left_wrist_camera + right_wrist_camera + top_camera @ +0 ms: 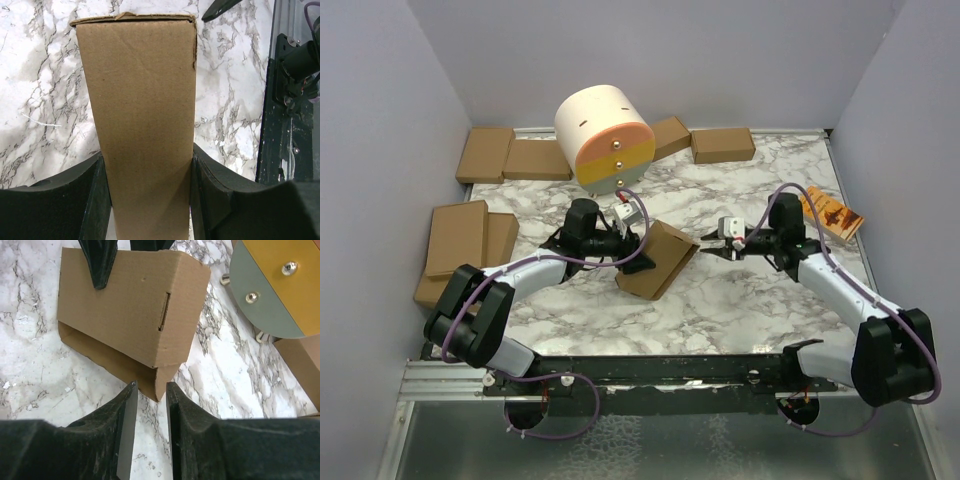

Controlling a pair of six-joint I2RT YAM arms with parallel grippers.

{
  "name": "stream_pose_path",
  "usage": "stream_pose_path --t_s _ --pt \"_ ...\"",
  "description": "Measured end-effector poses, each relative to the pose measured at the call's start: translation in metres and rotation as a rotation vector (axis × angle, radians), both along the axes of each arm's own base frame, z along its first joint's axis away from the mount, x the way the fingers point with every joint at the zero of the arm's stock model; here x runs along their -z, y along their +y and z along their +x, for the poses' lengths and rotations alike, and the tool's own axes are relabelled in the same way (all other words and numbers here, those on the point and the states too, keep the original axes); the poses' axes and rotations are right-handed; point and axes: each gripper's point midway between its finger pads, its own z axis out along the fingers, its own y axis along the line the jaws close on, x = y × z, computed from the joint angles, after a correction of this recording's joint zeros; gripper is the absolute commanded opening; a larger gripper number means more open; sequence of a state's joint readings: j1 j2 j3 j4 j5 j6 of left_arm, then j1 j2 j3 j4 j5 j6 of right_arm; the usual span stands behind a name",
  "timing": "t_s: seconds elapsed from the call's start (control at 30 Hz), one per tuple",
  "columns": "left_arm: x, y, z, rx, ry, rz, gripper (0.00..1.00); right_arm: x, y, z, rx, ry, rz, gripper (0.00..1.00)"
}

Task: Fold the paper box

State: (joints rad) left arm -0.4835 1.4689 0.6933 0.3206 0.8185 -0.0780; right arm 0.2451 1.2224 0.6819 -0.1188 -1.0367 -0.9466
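The paper box (660, 260) is a brown cardboard shell, folded and tilted, held above the marble table mid-scene. My left gripper (638, 258) is shut on the paper box (142, 100): in the left wrist view both pads press its side faces and the box runs away from the left gripper (147, 152). In the right wrist view the paper box (125, 305) shows a slot and an open lower flap. My right gripper (151, 385) is open, and its jaws stand a little apart at the box's near corner without pinching it. From above, the right gripper (706, 246) sits just right of the box.
A cream, orange and yellow cylinder (605, 135) stands behind the box. Finished brown boxes lie at the back left (510, 155), back right (722, 145) and stacked at the left (460, 240). An orange booklet (832, 212) lies at the right edge.
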Motion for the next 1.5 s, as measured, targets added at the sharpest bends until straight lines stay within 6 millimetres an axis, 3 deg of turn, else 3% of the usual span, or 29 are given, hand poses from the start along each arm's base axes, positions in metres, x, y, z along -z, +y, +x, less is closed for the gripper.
stream_pose_path --t_s 0.1,0.2,0.23,0.4,0.57,0.77,0.9,1.07,1.2,1.4,1.5 --pt "0.0 0.0 0.0 -0.002 0.001 0.0 0.24 -0.004 -0.007 0.001 0.019 0.043 0.015 0.24" --pt "0.0 0.0 0.001 -0.005 0.001 0.001 0.24 -0.005 -0.013 0.003 0.071 0.134 0.044 0.02" --pt "0.0 0.0 0.001 -0.008 -0.001 0.002 0.24 -0.005 -0.016 0.005 0.107 0.193 0.062 0.01" --pt "0.0 0.001 0.003 -0.019 -0.001 0.006 0.24 0.002 -0.026 0.018 0.359 0.499 0.142 0.01" --pt "0.0 0.002 0.005 -0.033 0.007 0.006 0.24 0.032 -0.03 0.019 0.574 0.802 0.234 0.01" --pt "0.0 0.004 0.008 -0.067 0.03 0.006 0.24 0.079 -0.019 0.012 0.65 1.111 0.267 0.01" --pt "0.0 0.004 0.01 -0.088 0.047 0.005 0.24 0.091 0.003 0.005 0.605 1.174 0.251 0.01" --pt "0.0 0.005 0.012 -0.112 0.066 0.004 0.24 0.089 0.031 -0.003 0.525 1.192 0.255 0.01" --pt "0.0 0.005 0.013 -0.126 0.083 0.0 0.24 0.08 0.037 0.001 0.487 1.181 0.29 0.01" --pt "0.002 0.004 0.015 -0.14 0.112 -0.011 0.23 0.046 0.047 0.002 0.356 1.101 0.364 0.01" --pt "0.002 0.004 0.015 -0.143 0.118 -0.013 0.23 0.039 0.046 0.003 0.349 1.063 0.361 0.01"
